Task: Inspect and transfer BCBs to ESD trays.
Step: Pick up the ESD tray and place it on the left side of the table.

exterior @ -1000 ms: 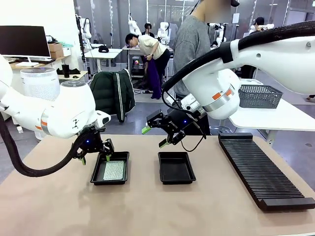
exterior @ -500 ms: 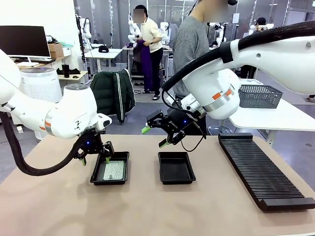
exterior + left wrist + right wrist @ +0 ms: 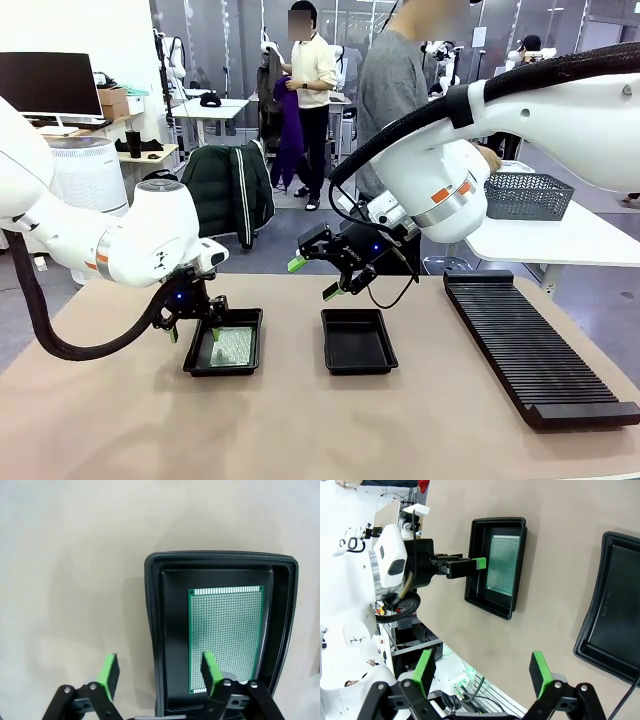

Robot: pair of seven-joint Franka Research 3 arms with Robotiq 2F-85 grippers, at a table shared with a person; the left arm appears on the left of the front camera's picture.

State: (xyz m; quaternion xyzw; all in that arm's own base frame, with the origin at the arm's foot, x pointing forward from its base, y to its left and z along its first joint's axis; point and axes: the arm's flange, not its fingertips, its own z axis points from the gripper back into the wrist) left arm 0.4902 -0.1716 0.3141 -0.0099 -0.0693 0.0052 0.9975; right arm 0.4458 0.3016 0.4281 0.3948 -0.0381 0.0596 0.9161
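Observation:
Two black ESD trays lie side by side on the tan table. The left tray [image 3: 256, 342] [image 3: 152, 630] [image 3: 475, 565] holds one green BCB [image 3: 232, 347] [image 3: 225, 635] [image 3: 502, 565] lying flat. My left gripper [image 3: 193, 327] [image 3: 159, 672] hangs low and open over that tray's left rim, one finger above the table and the other above the board's edge, gripping nothing. The middle tray [image 3: 358, 342] [image 3: 615, 610] is bare. Above its far edge my right gripper [image 3: 315, 278] [image 3: 482, 670] is raised, open and empty.
A long black slotted rack [image 3: 535, 345] runs along the table's right side. Behind it, on a white side table, stands a grey mesh basket [image 3: 528, 195]. A person [image 3: 395, 90] in grey stands at the far side behind my right arm.
My left gripper has sunk slightly toward the left tray and its jaws have narrowed a little. The right arm has not moved. A person in the background has walked to the right.

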